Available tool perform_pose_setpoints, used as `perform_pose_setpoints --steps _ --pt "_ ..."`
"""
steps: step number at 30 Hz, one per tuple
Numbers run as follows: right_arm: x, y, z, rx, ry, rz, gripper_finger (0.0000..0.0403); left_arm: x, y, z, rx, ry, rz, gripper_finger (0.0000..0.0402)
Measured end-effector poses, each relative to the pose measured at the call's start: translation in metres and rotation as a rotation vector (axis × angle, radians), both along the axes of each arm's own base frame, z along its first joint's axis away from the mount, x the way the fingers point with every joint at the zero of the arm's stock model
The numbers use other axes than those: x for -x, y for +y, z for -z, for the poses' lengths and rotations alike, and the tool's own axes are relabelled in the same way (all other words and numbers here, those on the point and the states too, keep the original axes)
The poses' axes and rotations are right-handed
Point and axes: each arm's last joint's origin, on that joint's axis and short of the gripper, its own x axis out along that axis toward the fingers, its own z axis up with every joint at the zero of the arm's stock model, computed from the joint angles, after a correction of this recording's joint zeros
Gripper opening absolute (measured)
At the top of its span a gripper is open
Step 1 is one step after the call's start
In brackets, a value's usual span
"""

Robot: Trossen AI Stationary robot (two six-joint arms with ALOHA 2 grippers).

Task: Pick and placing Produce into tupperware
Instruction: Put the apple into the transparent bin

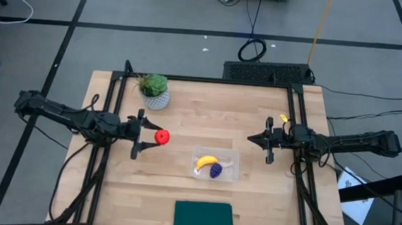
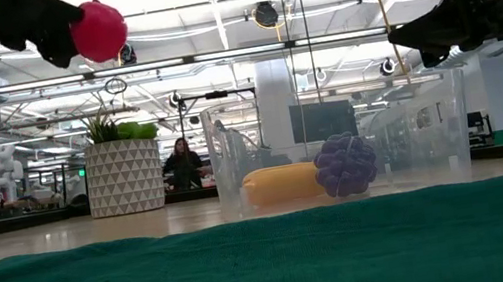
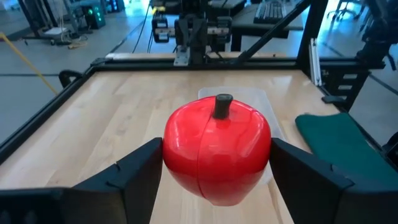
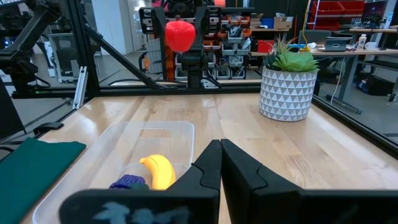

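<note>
While the left gripper [image 1: 151,135] holds the red apple [image 1: 162,136] between its jaws above the table [image 1: 209,99], the right gripper [image 1: 254,139] hovers with jaws closed and empty; no writing is legible.

We see the banana [image 1: 207,160] and grape bunch [image 1: 215,169] side by side in the tupperware [image 1: 234,157], the apple [image 1: 162,137] left of it, the mat [image 1: 203,217] in front.

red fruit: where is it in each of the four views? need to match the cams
High view: red fruit in the left end effector, left of the tupperware.
Low view: top left, held up off the table.
Left wrist view: centre, between the fingers.
Right wrist view: top, left of centre, far across the table.
Shared landmark: the tupperware shows in every view.
</note>
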Motion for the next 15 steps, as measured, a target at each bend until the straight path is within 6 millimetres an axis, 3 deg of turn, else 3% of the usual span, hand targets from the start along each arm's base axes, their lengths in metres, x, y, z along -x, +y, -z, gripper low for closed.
perform_pose_setpoints --steps 15 --pt "0.0000 0.0000 0.0000 0.001 0.000 0.000 0.0000 -0.0055 -0.0014 -0.0066 0.001 -0.080 0.011 0.0275"
